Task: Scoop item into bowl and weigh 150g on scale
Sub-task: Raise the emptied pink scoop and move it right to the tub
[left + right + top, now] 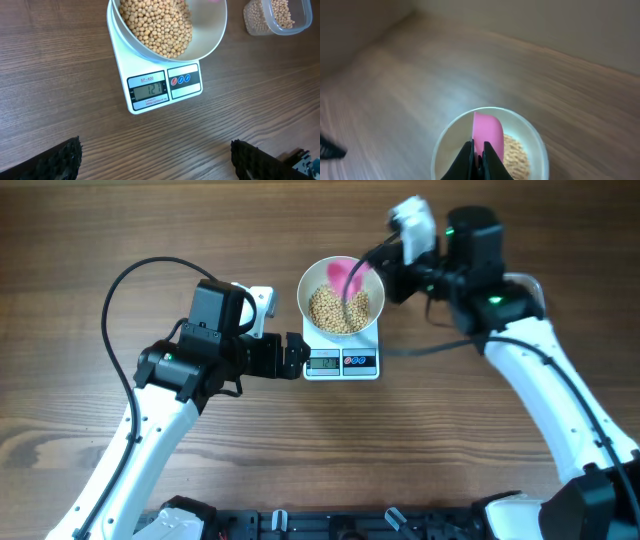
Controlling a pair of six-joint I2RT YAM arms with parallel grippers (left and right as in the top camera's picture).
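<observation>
The white bowl (312, 280) stands on the white scale (341, 364) at the table's middle, part-filled with tan beans (340, 311). My right gripper (378, 265) is shut on the handle of a pink scoop (348, 275), tilted over the bowl's far right side. The right wrist view shows that gripper (479, 152) pinching the scoop (487, 131) above the bowl (451, 141) and beans (516, 156). My left gripper (297, 356) is open just left of the scale. In the left wrist view the gripper (157, 164) holds nothing, with the scale (150, 90) and bowl (210, 31) ahead.
A clear plastic tub (280, 17) holding more beans sits on the table beyond the scale's right side in the left wrist view. A black cable (125, 280) loops over the wood at the left. Both arms reach in from the near edge.
</observation>
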